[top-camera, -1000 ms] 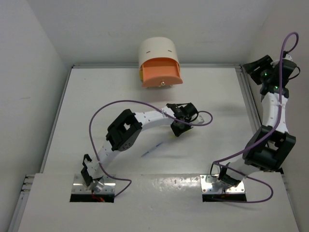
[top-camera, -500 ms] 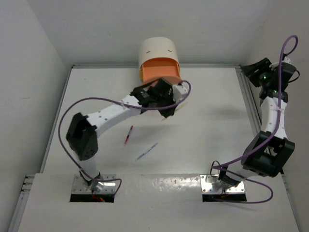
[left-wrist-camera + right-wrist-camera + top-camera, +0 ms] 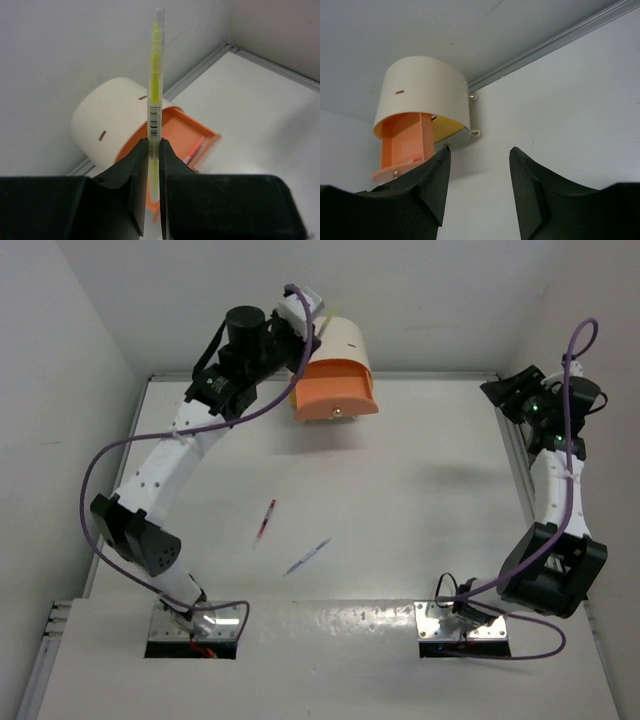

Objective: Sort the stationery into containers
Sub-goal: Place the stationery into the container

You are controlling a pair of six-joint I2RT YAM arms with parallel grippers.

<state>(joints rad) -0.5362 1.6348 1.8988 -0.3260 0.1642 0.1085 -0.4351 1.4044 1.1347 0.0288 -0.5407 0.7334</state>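
The left pincer (image 3: 154, 146), clamped on a yellow stick (image 3: 155, 75), has swung from mid-counter up to the open orange drawer (image 3: 335, 390); a drop seems next. The right pincer (image 3: 479, 175) hangs apart, empty. A red pen (image 3: 266, 520) and a blue pen (image 3: 307, 556) wait on the counter (image 3: 430, 490).

Lab (white-walled robot tbl (image 3: 420, 500))

The stick (image 3: 155, 75) is yellow, drawer (image 3: 335, 390) orange, box (image 3: 345, 338) cream, pen (image 3: 266, 519) seemingly red
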